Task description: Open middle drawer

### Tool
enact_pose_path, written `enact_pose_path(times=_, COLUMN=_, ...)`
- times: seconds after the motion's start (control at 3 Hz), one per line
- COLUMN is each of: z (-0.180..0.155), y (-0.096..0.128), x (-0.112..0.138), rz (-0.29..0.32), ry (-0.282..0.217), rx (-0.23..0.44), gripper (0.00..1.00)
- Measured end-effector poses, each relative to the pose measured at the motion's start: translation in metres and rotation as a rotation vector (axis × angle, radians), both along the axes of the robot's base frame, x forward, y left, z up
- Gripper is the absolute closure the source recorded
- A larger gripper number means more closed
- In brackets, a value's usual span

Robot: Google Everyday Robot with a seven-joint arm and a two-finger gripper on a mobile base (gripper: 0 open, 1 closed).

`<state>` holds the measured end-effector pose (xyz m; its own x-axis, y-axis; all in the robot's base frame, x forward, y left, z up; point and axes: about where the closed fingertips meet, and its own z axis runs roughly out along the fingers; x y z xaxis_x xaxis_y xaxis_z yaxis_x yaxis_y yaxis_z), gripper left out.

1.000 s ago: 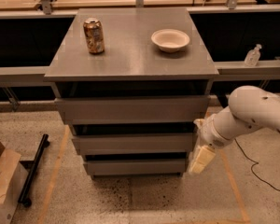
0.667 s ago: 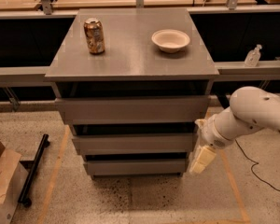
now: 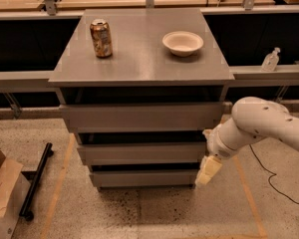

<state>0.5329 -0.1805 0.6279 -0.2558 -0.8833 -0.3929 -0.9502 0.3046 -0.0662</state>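
On the grey table's (image 3: pixel 139 66) front, the middle drawer (image 3: pixel 139 153) sits second of three; the white arm's (image 3: pixel 259 126) claw (image 3: pixel 208 172) hangs by its lower right corner, wide or narrow I cannot tell; bowl (image 3: pixel 183 43) and can (image 3: pixel 100 38) stand on top.

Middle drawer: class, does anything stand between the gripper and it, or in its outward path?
Nothing visible does. The gripper hangs beside the right-hand front corner of the cabinet, slightly below the middle drawer; nothing shows in front of that drawer.
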Motion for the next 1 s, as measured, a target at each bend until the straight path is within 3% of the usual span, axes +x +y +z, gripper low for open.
enact_pose_path(times=1.0, z=-0.077, y=0.02, x=0.041, rz=-0.053, ry=0.006, rx=0.099, gripper=0.0)
